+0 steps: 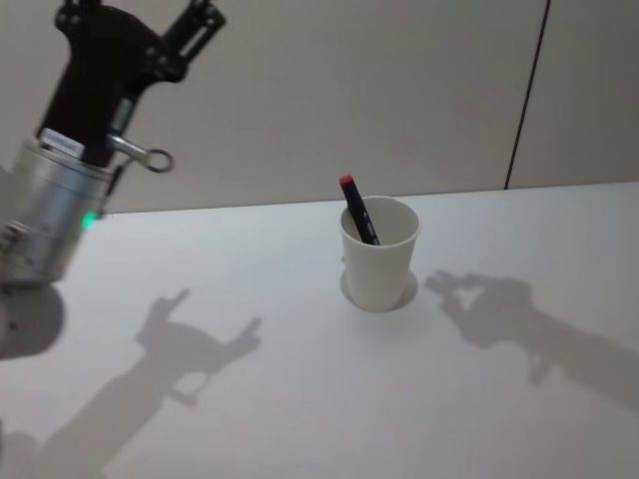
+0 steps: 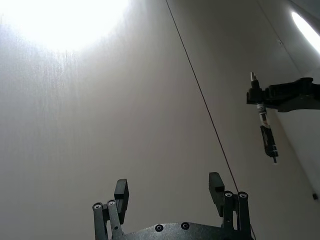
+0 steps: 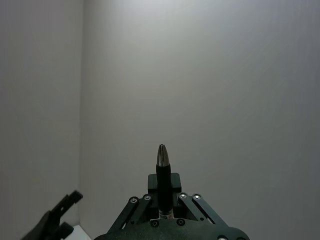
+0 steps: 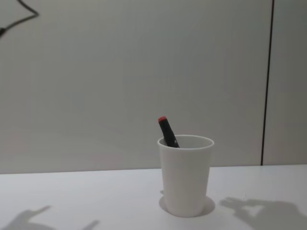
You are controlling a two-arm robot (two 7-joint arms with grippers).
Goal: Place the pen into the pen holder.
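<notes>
A red-capped black pen (image 1: 357, 212) was seen leaning inside the white paper cup (image 1: 379, 257) on the worktop (image 1: 300, 399). The left gripper (image 2: 169, 192) was raised with jaws released; the right gripper (image 3: 163, 192) was clenched on a second pen (image 3: 162, 172).

Red-capped pen (image 4: 167, 130) tilted in pen holder (image 4: 185, 177)

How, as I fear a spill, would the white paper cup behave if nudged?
Probably light: the paper cup looks thin-walled, with one red-capped pen showing inside. Likely tippy: it tapers to a narrow base, and the pen leans on one side of the rim, sticking out above it. Its walls would probably dent under a firm squeeze.
</notes>
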